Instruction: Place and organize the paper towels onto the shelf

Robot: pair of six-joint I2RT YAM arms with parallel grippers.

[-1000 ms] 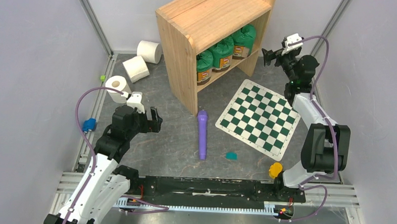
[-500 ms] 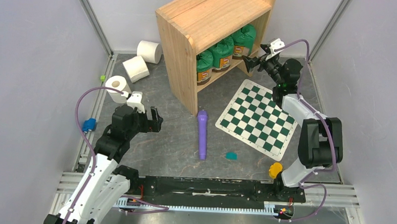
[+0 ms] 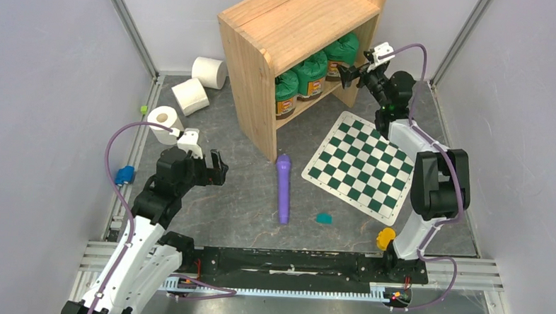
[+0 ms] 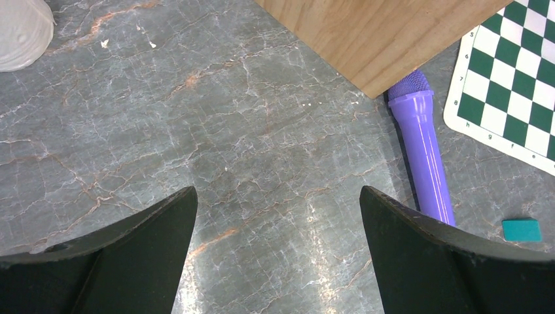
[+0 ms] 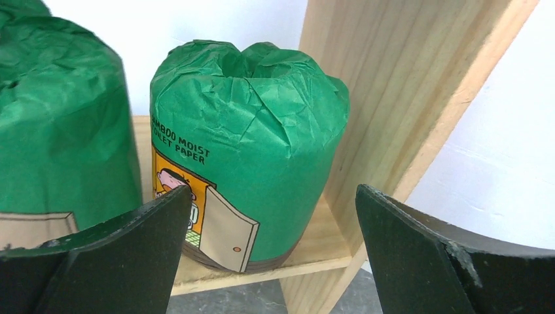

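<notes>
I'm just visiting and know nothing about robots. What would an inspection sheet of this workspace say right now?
Surface: grey marbled table, no spills seen.
Job's things: three paper towels sit on the table left of the shelf, none on it; three green-wrapped packs stand inside the shelf.
Clutter: purple microphone, checkered board, teal chip.
Pincers: left pincer open above bare table; right pincer open, facing the rightmost green pack.
Cables: purple cables loop off both wrists; no snag seen.
Surroundings: plain pale walls.
</notes>
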